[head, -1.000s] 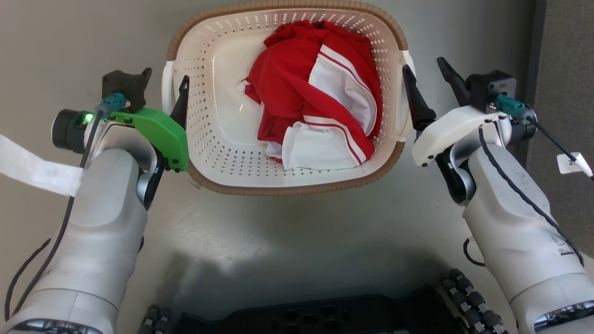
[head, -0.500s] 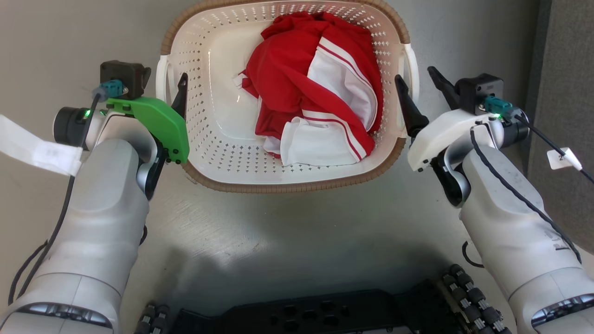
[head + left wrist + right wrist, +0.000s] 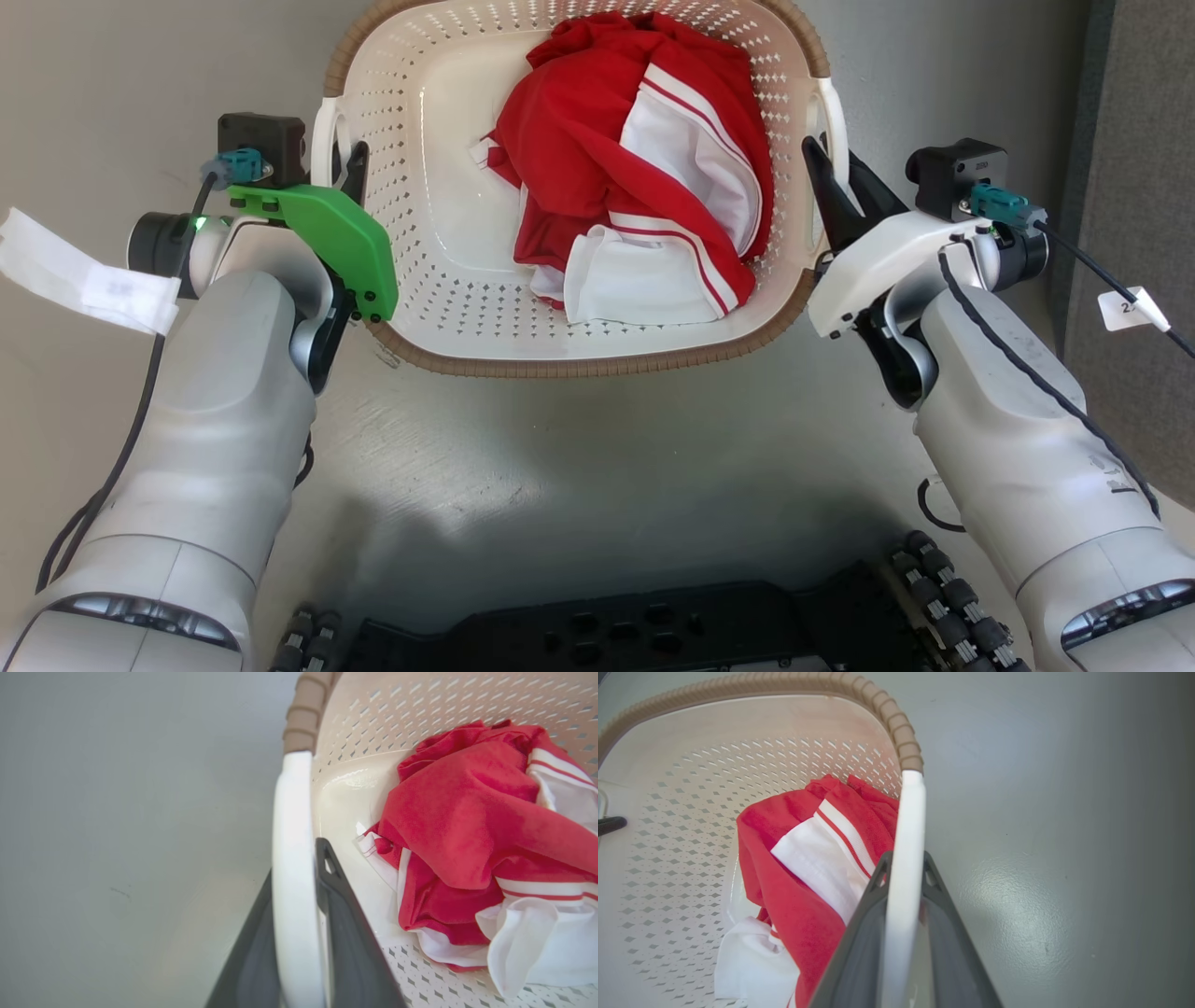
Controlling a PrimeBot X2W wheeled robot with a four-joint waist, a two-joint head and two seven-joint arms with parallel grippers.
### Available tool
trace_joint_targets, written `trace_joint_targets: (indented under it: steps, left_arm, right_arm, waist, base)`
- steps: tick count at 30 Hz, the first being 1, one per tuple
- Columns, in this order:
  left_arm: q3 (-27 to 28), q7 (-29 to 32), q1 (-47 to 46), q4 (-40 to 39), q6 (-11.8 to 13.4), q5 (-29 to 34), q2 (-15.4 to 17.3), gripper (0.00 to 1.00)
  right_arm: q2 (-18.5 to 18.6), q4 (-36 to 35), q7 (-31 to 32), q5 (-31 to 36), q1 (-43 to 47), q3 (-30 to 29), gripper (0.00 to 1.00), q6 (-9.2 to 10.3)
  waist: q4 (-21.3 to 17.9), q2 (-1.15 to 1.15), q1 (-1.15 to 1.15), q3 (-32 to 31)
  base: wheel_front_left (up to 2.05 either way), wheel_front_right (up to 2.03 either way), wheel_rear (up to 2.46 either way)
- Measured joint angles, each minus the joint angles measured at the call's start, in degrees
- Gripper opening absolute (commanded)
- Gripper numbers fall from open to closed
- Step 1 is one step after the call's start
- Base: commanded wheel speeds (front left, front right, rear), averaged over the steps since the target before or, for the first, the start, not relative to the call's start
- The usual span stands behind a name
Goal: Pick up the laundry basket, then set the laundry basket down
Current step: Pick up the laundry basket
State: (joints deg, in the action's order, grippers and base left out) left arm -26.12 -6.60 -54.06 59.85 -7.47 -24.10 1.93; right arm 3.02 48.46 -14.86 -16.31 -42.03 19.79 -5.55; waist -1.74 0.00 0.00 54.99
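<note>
At the laundry basket, left gripper and right gripper pinch its handles

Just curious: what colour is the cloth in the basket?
The cloth is red with white striped panels; head view shows best.

Cut-off rim, covered fingertip

The far rim of the basket is cut off by the head view's top edge, and a red-and-white cloth hides much of its floor. In the head view the outer finger of the left pincer is hidden behind a green plate, and in the left wrist view the white handle covers that fingertip. The print on the tag by the right arm is too small to read.
</note>
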Motion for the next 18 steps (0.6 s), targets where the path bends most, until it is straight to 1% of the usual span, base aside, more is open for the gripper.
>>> trace_joint_targets:
  steps: [5, 12, 15, 18]
  left_arm:
    - [-0.9, 0.0, -0.3, 0.6, 0.0, -1.0, 0.0, 0.00]
    - [-2.9, 0.1, -0.4, 1.3, 0.0, -3.4, -0.2, 0.00]
    - [-3.9, 0.8, -0.3, 2.2, 0.0, -4.0, -0.4, 0.00]
    - [-4.6, 1.9, -0.2, 2.5, 0.0, -5.3, -0.4, 0.00]
  right_arm:
    - [0.1, 0.8, 0.0, -0.4, -0.7, 0.5, 0.00, 0.00]
    - [0.0, 3.6, 0.1, -0.6, -1.6, 0.7, 0.00, 0.00]
    - [0.0, 4.4, 0.1, -0.6, -1.9, 0.8, 0.00, -0.01]
    - [0.0, 5.5, 0.3, -0.8, -2.1, 0.9, 0.00, -0.43]
  waist:
    - [0.0, 0.00, 0.00, -0.2]
    - [-0.1, 0.00, 0.00, -1.4]
    - [-0.2, 0.00, 0.00, -2.3]
    - [-0.3, 0.00, 0.00, -3.4]
  base:
    - [0.00, 0.00, 0.00]
    - [0.00, 0.00, 0.00]
    - [0.00, 0.00, 0.00]
    - [0.00, 0.00, 0.00]
